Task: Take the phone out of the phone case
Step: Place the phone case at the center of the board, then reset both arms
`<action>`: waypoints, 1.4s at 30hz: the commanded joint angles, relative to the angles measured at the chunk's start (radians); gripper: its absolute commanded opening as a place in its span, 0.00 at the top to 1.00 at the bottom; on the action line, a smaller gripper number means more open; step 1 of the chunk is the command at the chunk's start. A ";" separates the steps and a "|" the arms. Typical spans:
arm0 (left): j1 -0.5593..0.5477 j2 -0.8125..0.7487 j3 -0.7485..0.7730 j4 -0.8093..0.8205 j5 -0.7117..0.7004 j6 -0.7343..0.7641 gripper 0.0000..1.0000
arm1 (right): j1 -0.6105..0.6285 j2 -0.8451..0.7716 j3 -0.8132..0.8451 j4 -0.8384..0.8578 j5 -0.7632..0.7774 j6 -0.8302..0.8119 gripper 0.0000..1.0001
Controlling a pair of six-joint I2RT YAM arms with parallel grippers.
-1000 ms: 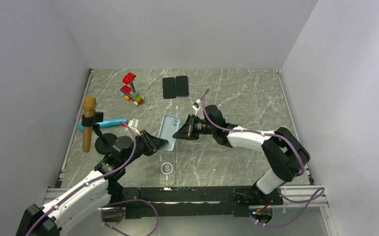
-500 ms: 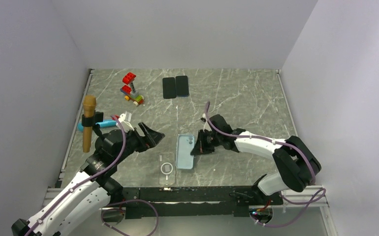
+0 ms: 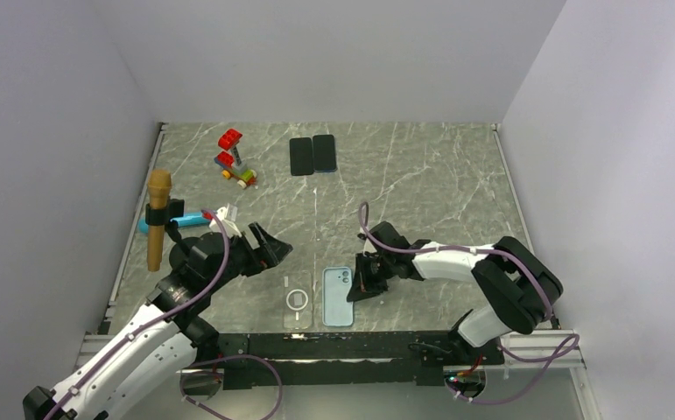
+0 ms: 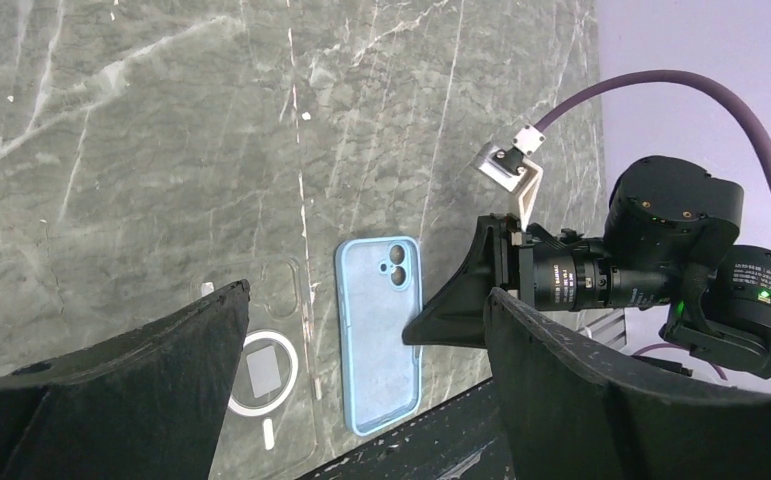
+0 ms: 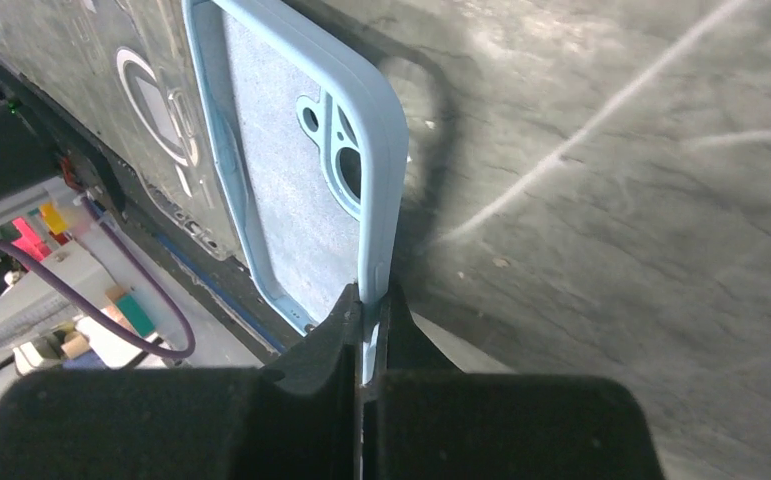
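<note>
While the right gripper pinched one long edge, the pale blue rubbery phone case lay near the front edge of the grey marbled worktop, lining and camera cut-out showing. It sat just beside a clear ringed case. The left gripper hung spread nearby.

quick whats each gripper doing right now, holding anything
Left gripper: jaws open, holding nothing.
Right gripper: jaws shut on the rim of the light blue case.
</note>
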 commanded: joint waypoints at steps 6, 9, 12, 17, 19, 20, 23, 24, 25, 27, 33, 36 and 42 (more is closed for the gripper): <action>-0.002 -0.030 0.001 0.016 0.007 0.003 0.10 | 0.052 0.073 0.080 0.071 -0.029 0.042 0.96; -0.003 -0.016 0.008 0.021 0.013 0.008 0.10 | 0.061 0.086 0.079 0.109 -0.039 0.086 0.96; -0.002 -0.010 0.013 0.020 0.013 0.013 0.10 | 0.066 0.095 0.071 0.129 -0.036 0.130 0.94; -0.002 -0.020 0.006 0.028 0.013 0.011 0.10 | 0.074 0.083 0.073 0.123 -0.021 0.146 0.81; -0.002 -0.024 0.010 0.021 0.013 0.017 0.09 | 0.073 0.066 0.069 0.101 -0.003 0.138 0.66; -0.003 -0.026 0.011 0.017 0.013 0.019 0.09 | 0.073 0.059 0.069 0.082 0.011 0.129 0.62; -0.002 -0.038 0.011 0.011 0.013 0.022 0.09 | 0.073 0.024 0.076 0.004 0.071 0.092 0.44; -0.003 -0.044 0.012 0.009 0.013 0.025 0.09 | 0.073 0.011 0.079 -0.021 0.097 0.080 0.40; -0.003 -0.048 0.015 0.006 0.013 0.026 0.09 | 0.073 -0.004 0.084 -0.046 0.120 0.070 0.37; -0.002 -0.058 0.024 -0.002 0.011 0.036 0.09 | 0.073 -0.040 0.092 -0.090 0.172 0.049 0.32; -0.003 -0.106 0.094 -0.036 -0.014 0.113 0.09 | 0.071 -0.232 0.173 -0.263 0.447 -0.015 0.15; -0.003 -0.146 0.149 -0.051 -0.029 0.181 0.09 | 0.071 -0.371 0.229 -0.317 0.645 -0.064 0.01; -0.003 -0.241 0.298 -0.096 -0.078 0.368 0.09 | 0.070 -0.632 0.332 -0.312 0.950 -0.216 0.00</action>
